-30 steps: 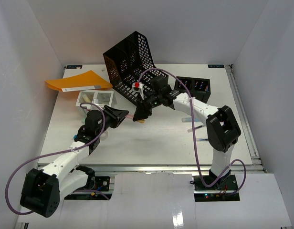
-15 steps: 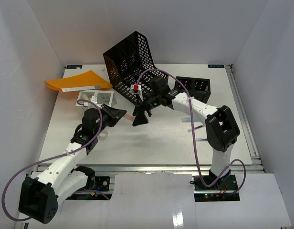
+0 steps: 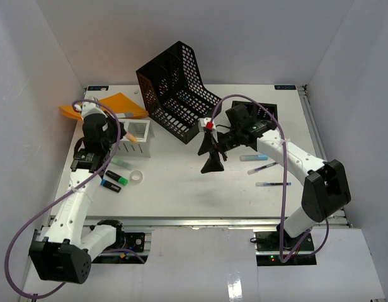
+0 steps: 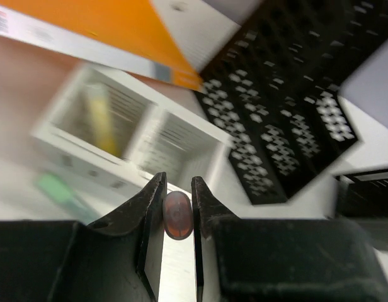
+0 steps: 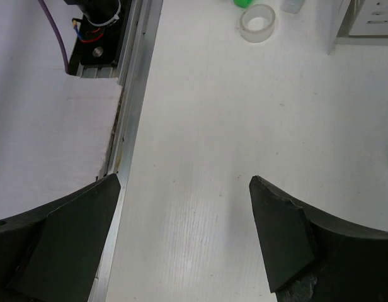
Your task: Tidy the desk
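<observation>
The desk (image 3: 181, 195) is a white tabletop with a metal rail (image 5: 132, 113) along its front. My left gripper (image 3: 123, 136) hangs at the back left over a white desk organizer (image 3: 136, 133). It is shut on an orange-red pen (image 4: 177, 215), seen end-on between the jaws of the left gripper (image 4: 178, 182). The organizer (image 4: 131, 135) lies just beyond the fingertips, with a yellow item in one compartment. My right gripper (image 3: 210, 155) hovers over the middle of the desk. Seen from the wrist, the right gripper (image 5: 184, 182) is open with only bare desk (image 5: 213, 126) between its fingers.
A black mesh file holder (image 3: 175, 88) lies tipped at the back, an orange folder (image 3: 115, 106) to its left. A tape roll (image 3: 136, 177), a green highlighter (image 3: 116, 178) and a blue marker (image 3: 110, 185) lie front left. Three pens (image 3: 262, 168) lie right of centre, near a black tray (image 3: 260, 112).
</observation>
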Robot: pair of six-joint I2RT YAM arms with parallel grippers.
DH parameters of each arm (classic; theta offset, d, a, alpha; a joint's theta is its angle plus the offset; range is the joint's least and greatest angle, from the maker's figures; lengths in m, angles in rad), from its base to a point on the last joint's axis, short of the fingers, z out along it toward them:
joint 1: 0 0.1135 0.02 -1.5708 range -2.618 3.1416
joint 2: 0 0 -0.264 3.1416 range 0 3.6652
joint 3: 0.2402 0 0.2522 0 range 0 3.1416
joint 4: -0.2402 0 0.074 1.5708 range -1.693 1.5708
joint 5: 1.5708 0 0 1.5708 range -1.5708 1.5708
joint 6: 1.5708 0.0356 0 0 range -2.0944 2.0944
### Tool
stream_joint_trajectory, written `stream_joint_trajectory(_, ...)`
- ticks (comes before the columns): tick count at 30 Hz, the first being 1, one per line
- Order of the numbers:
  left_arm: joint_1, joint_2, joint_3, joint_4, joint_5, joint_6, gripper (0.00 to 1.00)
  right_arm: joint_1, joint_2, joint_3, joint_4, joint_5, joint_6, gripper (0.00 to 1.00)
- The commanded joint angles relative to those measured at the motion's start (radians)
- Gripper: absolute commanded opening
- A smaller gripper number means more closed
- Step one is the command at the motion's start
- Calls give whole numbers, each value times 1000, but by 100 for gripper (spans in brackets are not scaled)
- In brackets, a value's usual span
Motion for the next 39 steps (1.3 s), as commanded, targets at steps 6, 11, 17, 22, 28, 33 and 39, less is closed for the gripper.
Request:
stream_joint_trajectory(6,182,207,199,-27,-51,228,0,-60,-55,-88,-31,-84,-99,90)
stream_joint_trajectory(11,209,284,243,23,-60,269,0,-82,-59,-104,-31,-107,-111,90)
stream_joint_trajectory(17,229,359,238,85,-31,286,0,-102,-61,-111,-29,-121,-118,90)
stream_joint_trajectory(22,230,404,235,127,9,278,0,-122,-63,-120,-29,-118,-125,90)
stream_joint_trajectory(28,230,430,203,153,81,254,8,-156,-89,-150,-27,-77,-139,90)
stream_joint_trajectory(33,229,366,75,205,163,235,53,-225,-128,-194,-19,56,-130,90)
stream_joint_trajectory(39,230,235,-37,265,341,247,88,-387,-210,-222,-99,161,-336,90)
